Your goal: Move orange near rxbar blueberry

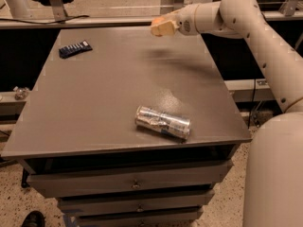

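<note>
My gripper (pixel 160 26) hangs above the back edge of the grey table (pixel 109 108), right of its middle. It is shut on the orange (pixel 157 21), which shows only as an orange patch between the pale fingers and is held clear of the tabletop. The rxbar blueberry (pixel 75 49), a flat dark blue bar with white markings, lies at the table's back left corner, well to the left of the gripper.
A crushed silver and blue drink can (pixel 163 122) lies on its side near the table's front right. My white arm (pixel 251 27) reaches in from the right. Drawers (pixel 135 183) sit under the tabletop. A rail runs behind the table.
</note>
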Action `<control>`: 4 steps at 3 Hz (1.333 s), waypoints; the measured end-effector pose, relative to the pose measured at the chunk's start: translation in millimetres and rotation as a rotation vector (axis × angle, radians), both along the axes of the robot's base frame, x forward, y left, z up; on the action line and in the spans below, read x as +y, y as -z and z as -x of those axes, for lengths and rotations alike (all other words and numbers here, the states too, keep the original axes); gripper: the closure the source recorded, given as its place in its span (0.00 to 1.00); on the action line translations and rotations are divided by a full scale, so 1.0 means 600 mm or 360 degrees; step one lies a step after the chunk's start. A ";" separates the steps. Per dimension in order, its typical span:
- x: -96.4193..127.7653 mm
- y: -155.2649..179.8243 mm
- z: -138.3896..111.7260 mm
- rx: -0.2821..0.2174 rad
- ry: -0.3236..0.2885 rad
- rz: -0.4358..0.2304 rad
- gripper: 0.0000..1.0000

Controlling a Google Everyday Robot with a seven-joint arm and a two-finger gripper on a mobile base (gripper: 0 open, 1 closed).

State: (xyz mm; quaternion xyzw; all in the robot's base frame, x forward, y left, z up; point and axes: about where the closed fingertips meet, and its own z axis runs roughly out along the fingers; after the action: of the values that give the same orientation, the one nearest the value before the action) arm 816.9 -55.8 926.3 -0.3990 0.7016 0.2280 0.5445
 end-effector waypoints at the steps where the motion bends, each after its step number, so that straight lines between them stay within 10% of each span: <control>1: 0.030 -0.007 0.008 -0.0043 -0.0066 -0.0025 1.00; 4: 0.273 -0.033 0.050 -0.0286 -0.0458 0.0114 1.00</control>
State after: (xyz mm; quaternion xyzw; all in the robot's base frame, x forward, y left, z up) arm 786.8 107.7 946.1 -0.5334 0.5934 0.2418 0.5522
